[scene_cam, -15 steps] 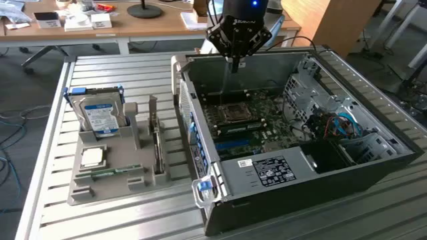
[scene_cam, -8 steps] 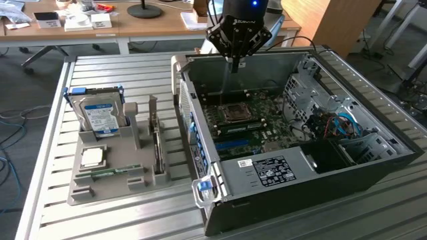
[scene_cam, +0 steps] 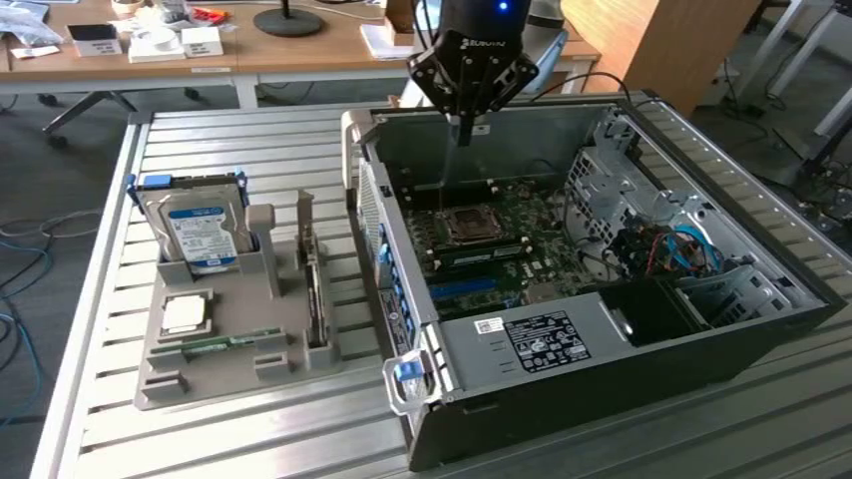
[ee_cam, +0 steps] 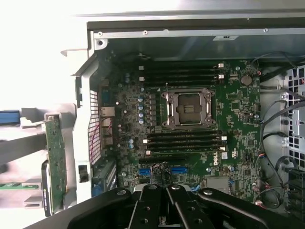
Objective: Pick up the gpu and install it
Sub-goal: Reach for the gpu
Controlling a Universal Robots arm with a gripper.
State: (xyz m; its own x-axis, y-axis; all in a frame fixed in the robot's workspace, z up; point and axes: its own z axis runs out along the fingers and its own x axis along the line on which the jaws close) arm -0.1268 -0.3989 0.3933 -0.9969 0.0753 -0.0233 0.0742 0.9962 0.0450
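I saw tool point(scene_cam: 462, 137) closed, empty, above open case point(scene_cam: 692, 349) | gpu point(scene_cam: 313, 284) upright in tray point(scene_cam: 233, 334), exterior view's left of case

Black gripper point(scene_cam: 465, 132), white lettering point(scene_cam: 482, 43), blue light point(scene_cam: 502, 6)

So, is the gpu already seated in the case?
No, the gpu stands on edge in the grey holder beside the case, while the gripper hangs above the open case.
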